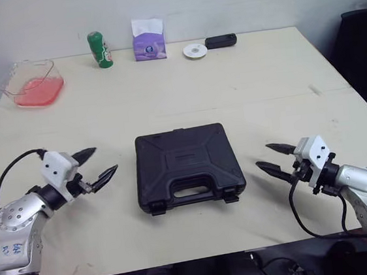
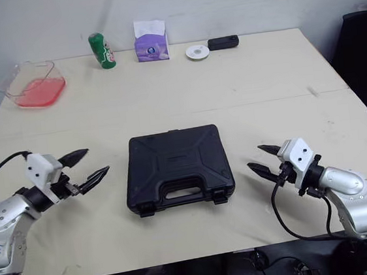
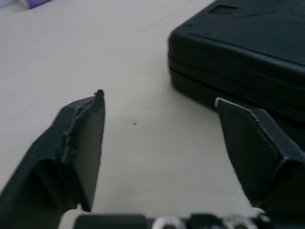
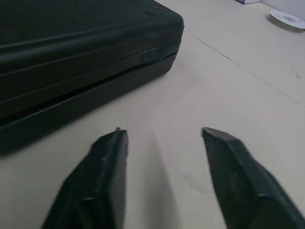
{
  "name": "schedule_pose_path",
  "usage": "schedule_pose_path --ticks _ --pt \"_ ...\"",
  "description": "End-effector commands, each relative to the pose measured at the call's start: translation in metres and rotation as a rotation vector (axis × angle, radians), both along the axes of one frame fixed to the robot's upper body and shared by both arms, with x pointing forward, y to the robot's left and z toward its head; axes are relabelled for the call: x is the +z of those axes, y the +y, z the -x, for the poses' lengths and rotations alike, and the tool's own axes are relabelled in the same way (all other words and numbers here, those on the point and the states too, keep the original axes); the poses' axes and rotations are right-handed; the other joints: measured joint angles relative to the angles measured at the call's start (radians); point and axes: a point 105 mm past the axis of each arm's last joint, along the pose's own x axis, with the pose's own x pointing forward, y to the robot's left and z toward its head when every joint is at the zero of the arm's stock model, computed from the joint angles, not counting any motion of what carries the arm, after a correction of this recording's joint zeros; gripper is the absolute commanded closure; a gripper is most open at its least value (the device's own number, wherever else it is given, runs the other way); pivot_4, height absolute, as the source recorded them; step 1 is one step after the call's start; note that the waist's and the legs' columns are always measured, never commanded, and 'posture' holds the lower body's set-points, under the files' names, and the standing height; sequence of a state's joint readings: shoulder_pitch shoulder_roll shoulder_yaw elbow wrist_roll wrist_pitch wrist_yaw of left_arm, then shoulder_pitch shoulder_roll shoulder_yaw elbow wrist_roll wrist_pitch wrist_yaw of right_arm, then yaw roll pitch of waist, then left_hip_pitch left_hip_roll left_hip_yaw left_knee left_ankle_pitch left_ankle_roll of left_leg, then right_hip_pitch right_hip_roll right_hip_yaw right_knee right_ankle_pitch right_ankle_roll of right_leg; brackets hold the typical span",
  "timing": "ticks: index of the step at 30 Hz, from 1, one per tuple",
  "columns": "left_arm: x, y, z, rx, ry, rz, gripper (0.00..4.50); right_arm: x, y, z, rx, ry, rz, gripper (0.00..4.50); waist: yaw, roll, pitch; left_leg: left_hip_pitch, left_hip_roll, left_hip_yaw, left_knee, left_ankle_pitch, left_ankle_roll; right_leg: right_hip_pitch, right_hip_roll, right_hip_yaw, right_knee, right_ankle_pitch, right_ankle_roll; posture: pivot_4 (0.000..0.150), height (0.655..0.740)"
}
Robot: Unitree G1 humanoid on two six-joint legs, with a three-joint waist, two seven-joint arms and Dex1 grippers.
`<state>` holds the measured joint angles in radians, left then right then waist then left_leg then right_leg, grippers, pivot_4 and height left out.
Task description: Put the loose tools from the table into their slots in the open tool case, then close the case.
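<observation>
A black tool case (image 1: 186, 165) lies flat in the middle of the table with its lid down and its handle and latches toward me. My left gripper (image 1: 99, 163) hovers to the case's left, open, with nothing between its fingers. To the case's right my right gripper (image 1: 272, 156) is open and empty too, tips pointing at the case. The left wrist view shows the case's side (image 3: 248, 52) just beyond the fingers (image 3: 81, 138). In the right wrist view the case edge (image 4: 86, 52) lies ahead of the fingers (image 4: 105, 176).
Along the table's far edge stand a clear tray with pink contents (image 1: 32, 84), a green bottle (image 1: 100, 50), a purple tissue pack (image 1: 149, 41), a white tape roll (image 1: 195, 50) and a small black device (image 1: 220, 41). A dark chair (image 1: 365, 53) is at the right.
</observation>
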<state>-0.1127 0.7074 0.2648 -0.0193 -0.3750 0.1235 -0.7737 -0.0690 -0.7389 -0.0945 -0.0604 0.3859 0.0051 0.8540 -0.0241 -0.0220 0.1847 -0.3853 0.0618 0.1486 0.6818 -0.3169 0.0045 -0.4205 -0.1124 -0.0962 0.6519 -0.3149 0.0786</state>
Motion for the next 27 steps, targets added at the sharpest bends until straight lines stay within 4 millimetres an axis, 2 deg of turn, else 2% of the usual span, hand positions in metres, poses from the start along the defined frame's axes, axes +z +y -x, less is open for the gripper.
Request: schedule_pose_path --ticks 1,2,4,5,11,17,23,27 --pt "0.002 0.001 -0.005 -0.008 -0.005 -0.025 2.76 0.012 0.002 0.004 0.018 -0.041 -0.001 4.14 -0.003 0.0 0.0 0.0 0.001 0.0 0.0 0.0 0.0 0.0 0.0 0.0 0.0 0.0 0.0 0.15 0.74" --pt "0.003 0.0 -0.007 -0.013 -0.005 -0.027 3.19 0.013 0.003 0.004 0.02 -0.04 -0.001 4.5 -0.003 0.0 0.0 0.0 0.001 0.0 0.0 0.0 0.0 0.0 0.0 0.0 0.0 0.0 0.0 0.15 0.74" --pt "0.003 -0.003 -0.011 -0.018 0.0 -0.022 4.13 0.013 0.004 0.004 0.022 -0.039 -0.001 4.5 -0.001 0.0 0.0 0.0 0.001 0.0 0.0 0.0 0.0 0.0 0.0 0.0 -0.001 0.0 0.0 0.15 0.74" --pt "0.003 -0.003 -0.013 -0.019 0.001 -0.021 4.45 0.013 0.004 0.004 0.022 -0.038 -0.001 4.5 -0.001 0.0 0.0 0.0 0.0 0.0 0.0 0.0 0.0 0.0 0.001 0.0 0.0 0.0 0.0 0.15 0.74" --pt "0.007 -0.018 -0.031 -0.074 0.012 -0.022 4.45 0.01 0.009 0.007 0.056 -0.017 0.016 4.5 0.004 0.0 0.0 0.0 0.0 0.0 0.0 0.0 0.0 0.0 0.002 -0.001 0.0 0.0 0.0 0.15 0.74" --pt "0.012 -0.03 -0.067 -0.085 0.015 -0.012 4.45 -0.009 0.019 0.032 0.171 0.124 0.069 4.5 0.024 0.0 0.0 0.0 -0.001 0.0 0.001 0.0 0.0 0.0 0.004 -0.001 0.0 0.0 0.0 0.15 0.74" --pt "-0.004 -0.043 -0.095 -0.091 0.09 -0.004 4.45 -0.024 0.023 0.048 0.214 0.213 0.091 4.5 0.025 -0.001 0.0 -0.001 -0.004 0.0 0.001 0.0 0.001 0.0 0.003 -0.001 0.0 0.0 0.001 0.15 0.74" --pt "-0.015 -0.058 -0.103 -0.139 0.135 -0.003 4.45 -0.048 0.034 0.07 0.31 0.343 0.128 4.5 0.024 -0.001 0.0 -0.001 -0.007 -0.001 0.001 0.0 0.001 0.0 0.003 -0.002 0.0 0.0 0.001 0.15 0.74"
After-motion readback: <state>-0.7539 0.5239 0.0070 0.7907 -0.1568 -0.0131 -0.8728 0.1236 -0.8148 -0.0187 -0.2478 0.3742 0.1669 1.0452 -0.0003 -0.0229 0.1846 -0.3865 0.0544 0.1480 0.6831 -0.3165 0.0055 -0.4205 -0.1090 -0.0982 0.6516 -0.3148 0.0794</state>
